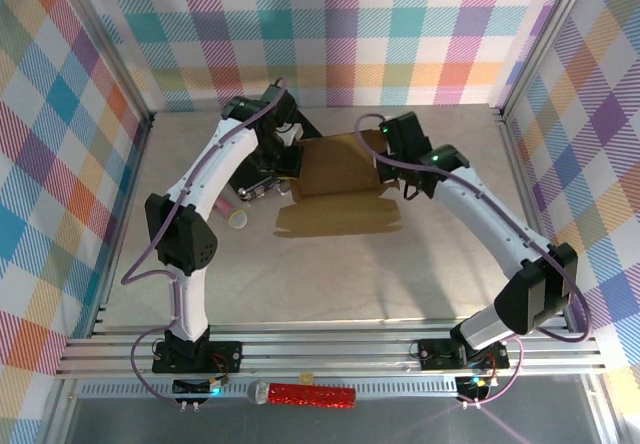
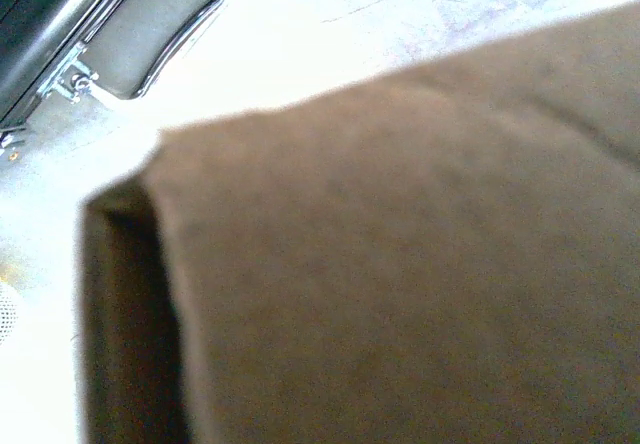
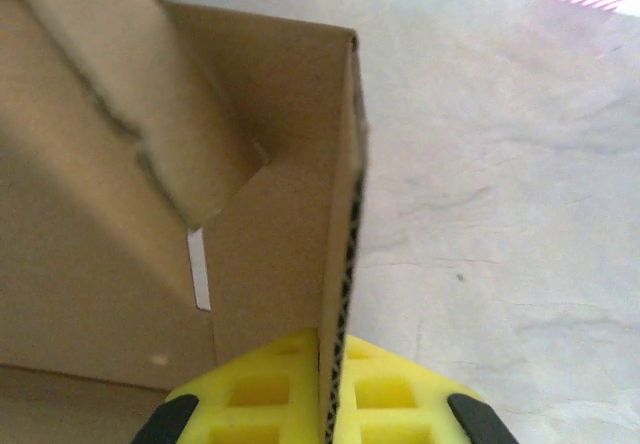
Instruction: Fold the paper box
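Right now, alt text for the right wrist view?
The right gripper, yellow-padded, is shut on an upright corrugated wall of the brown paper box, seen edge-on at bottom centre. The box's inside and a bent flap lie left; pale table lies right.

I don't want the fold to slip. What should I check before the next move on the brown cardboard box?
1. Right gripper clamped on upright side wall of the plain brown cardboard box: ok.
2. Left gripper holding the box's left edge: cannot tell; grip unclear.
3. Near flap raised: not ok, lies flat.
4. Black hard case with metal handle apart from the cardboard: cannot tell.
5. Small pale roll clear of the flap: ok.
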